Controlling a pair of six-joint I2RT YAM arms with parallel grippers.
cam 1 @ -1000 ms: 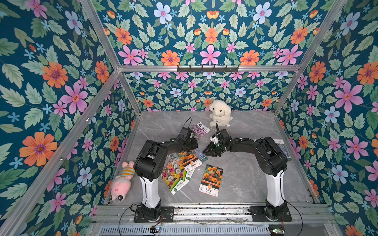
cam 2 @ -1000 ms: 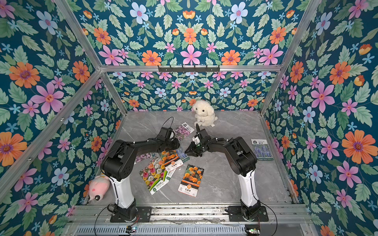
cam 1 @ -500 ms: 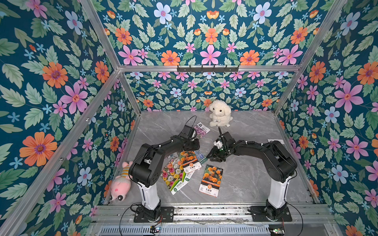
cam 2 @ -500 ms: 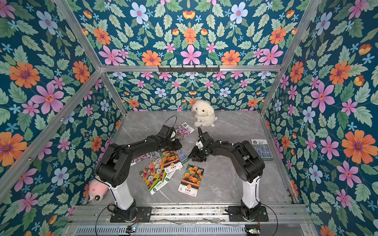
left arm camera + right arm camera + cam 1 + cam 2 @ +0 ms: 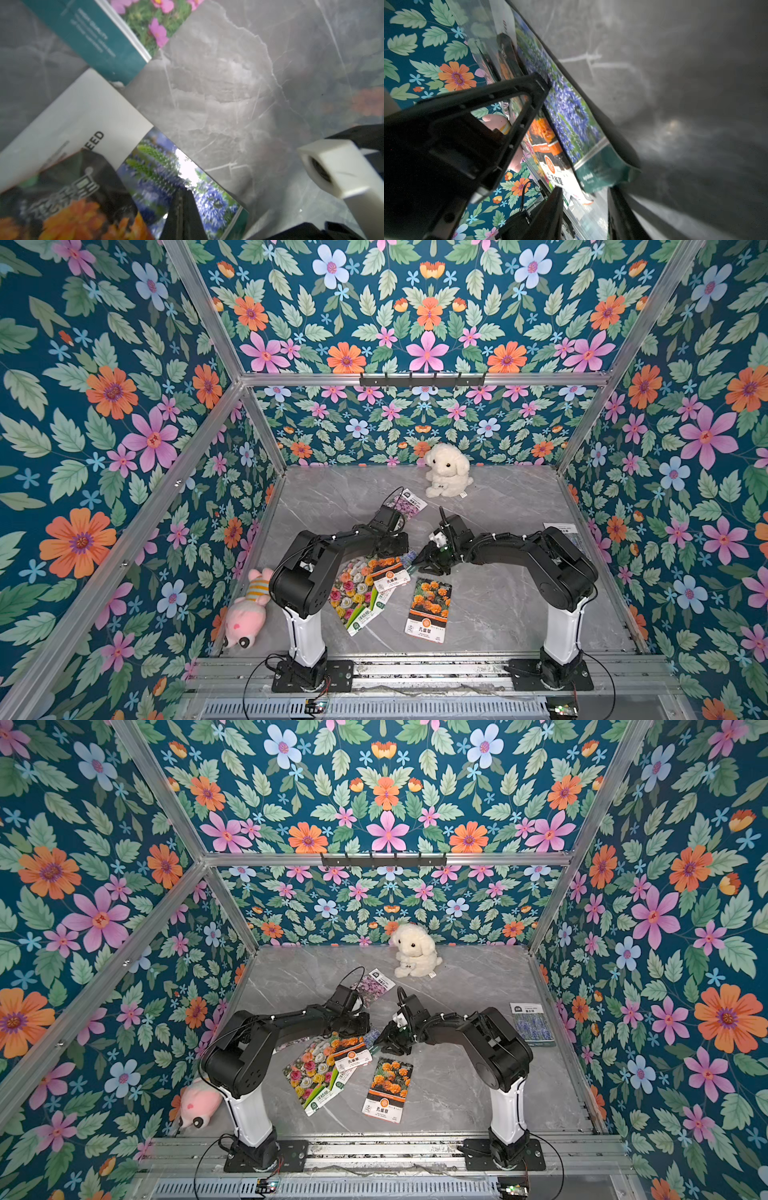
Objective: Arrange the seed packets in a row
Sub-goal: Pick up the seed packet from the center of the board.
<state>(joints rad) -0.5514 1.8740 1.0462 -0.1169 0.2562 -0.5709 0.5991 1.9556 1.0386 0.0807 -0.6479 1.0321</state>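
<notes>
The left gripper point(image 5: 182, 207) is closed, tips together on the lavender packet point(image 5: 158, 176) in the middle of the scene. The right gripper point(image 5: 584, 203) stands partly open, with that packet's teal end between its jaws. Just left lie an overlapped marigold packet point(image 5: 386, 572) and multicolour packets point(image 5: 351, 593). A lone marigold packet point(image 5: 428, 610) lies nearer, a pink-purple packet point(image 5: 405, 504) farther, and a second lavender packet point(image 5: 532, 1025) well off right.

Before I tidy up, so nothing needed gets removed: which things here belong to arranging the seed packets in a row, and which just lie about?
Belongs to the job:
- flat glossy orange marigold seed packet
- multicolour-bloom packet
- second marigold packet, overlapping it
- pink-purple packet
- blue lavender packet

Just lying about:
- fluffy white plush dog
- pink plush toy
</notes>
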